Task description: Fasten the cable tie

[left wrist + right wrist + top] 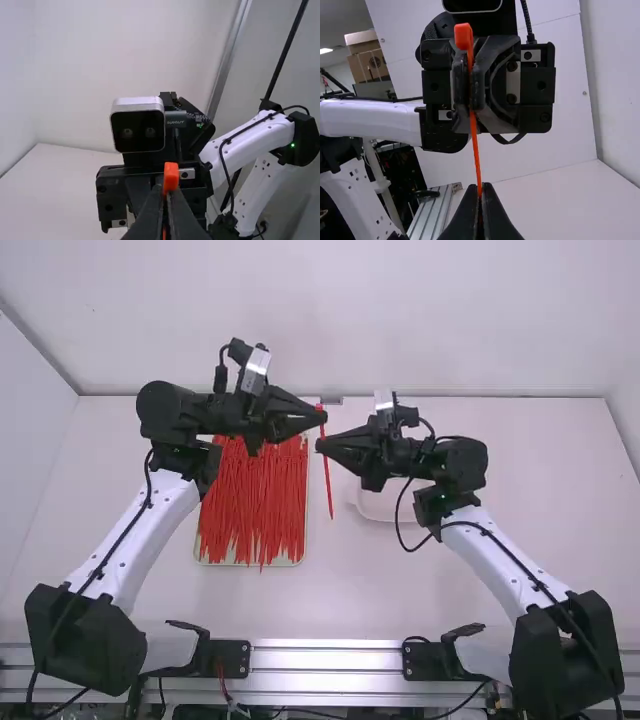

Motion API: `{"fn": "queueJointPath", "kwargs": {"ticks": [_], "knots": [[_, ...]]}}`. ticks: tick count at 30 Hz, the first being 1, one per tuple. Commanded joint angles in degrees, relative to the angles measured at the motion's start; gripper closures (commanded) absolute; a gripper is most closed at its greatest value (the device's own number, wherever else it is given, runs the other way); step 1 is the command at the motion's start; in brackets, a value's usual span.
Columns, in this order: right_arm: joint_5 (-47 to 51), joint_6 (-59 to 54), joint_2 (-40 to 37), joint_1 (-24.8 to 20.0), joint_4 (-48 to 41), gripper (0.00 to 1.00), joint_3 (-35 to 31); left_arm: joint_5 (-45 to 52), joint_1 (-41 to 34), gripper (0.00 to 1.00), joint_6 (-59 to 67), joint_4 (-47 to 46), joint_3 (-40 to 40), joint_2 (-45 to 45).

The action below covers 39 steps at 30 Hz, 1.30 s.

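**High view.** One red cable tie (327,475) at centre frame, hanging upright above the white tabletop (560,470). My left jaws are clamped on it just below its head. My right jaws are clamped on the strap a little lower, and the two sets of tips nearly meet. Left of centre, a heap of red ties (255,500) lies on a pale board (290,562). Plain white walls enclose the tabletop.

**Left wrist view.** My left jaws are at lower centre, pinched tight, with the tie's orange-red head standing just above them. Facing them is the right arm's grey wrist camera (137,125). Beside it, the plug (176,122) carries one line of small white print. A white corner wall stands behind.

**Right wrist view.** My right jaws are at bottom centre, closed narrow on the strap. The strap rises to the left jaws at upper centre. At upper left are cardboard boxes (362,47). At lower left is an aluminium rail (432,210).
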Motion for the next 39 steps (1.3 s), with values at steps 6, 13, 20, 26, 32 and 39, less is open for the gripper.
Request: {"fn": "queueJointPath", "kwargs": {"ticks": [6,13,20,26,32,39], "knots": [[0.22,0.87,-0.09,-0.15,0.55,1.0,1.62,-0.44,-0.22,0.98,-0.35,0.2,1.27,0.07],[0.11,0.9,-0.09,-0.22,0.24,1.0,1.62,-0.61,-0.33,0.98,-0.35,0.24,1.27,0.07],[-1.86,0.85,-0.09,-0.2,0.24,0.9,1.62,-1.11,0.07,0.98,-0.44,0.57,1.27,0.07],[-5.31,0.63,-0.09,-0.2,0.09,0.83,1.62,-0.79,1.31,0.99,-4.9,3.87,3.56,0.07],[-8.5,0.61,-0.09,-0.15,-0.24,0.79,1.62,-0.39,1.09,0.99,-4.76,3.32,6.78,0.07],[-9.97,-2.08,-0.09,-0.15,-5.81,0.78,1.6,-0.37,3.32,0.99,-3.13,-2.8,9.55,0.07]]}}
